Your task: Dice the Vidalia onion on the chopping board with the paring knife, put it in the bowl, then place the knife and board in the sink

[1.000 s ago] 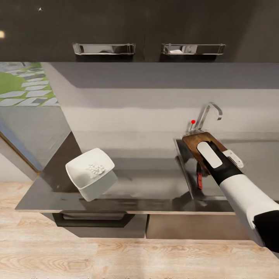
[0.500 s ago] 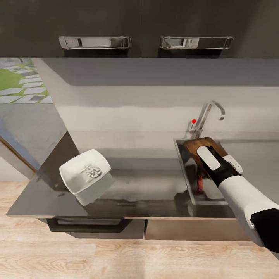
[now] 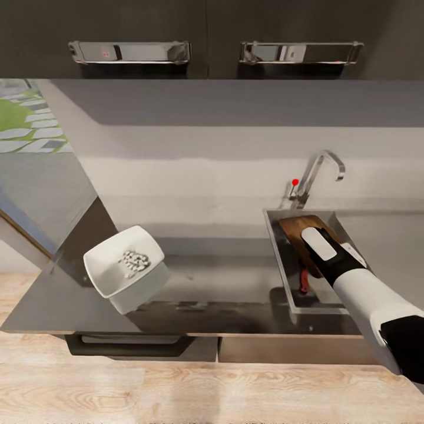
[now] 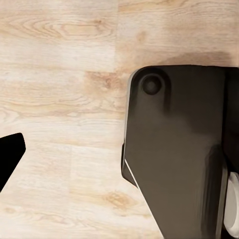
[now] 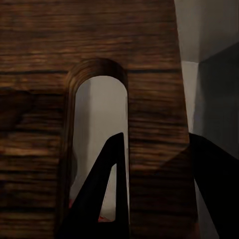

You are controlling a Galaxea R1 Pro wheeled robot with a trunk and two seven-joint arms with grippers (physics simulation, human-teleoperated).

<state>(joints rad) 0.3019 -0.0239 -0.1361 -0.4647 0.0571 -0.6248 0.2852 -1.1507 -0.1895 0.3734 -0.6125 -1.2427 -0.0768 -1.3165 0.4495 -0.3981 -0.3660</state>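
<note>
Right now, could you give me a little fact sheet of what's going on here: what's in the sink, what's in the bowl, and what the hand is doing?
sink: holds the chopping board and the paring knife
chopping board: tilted in the basin, gripped at its slot end
paring knife: reddish handle shows below the board
right hand: one finger through the board's slot, shut on it
bowl: on countertop, pale diced bits inside

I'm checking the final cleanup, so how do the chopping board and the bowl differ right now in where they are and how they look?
The chopping board is brown wood with a slot handle; the bowl is white and square. The board leans tilted in the sink, with the right gripper closed on its slot edge; the bowl rests free on the countertop. The bowl holds pale diced bits; the board's visible face looks bare.
</note>
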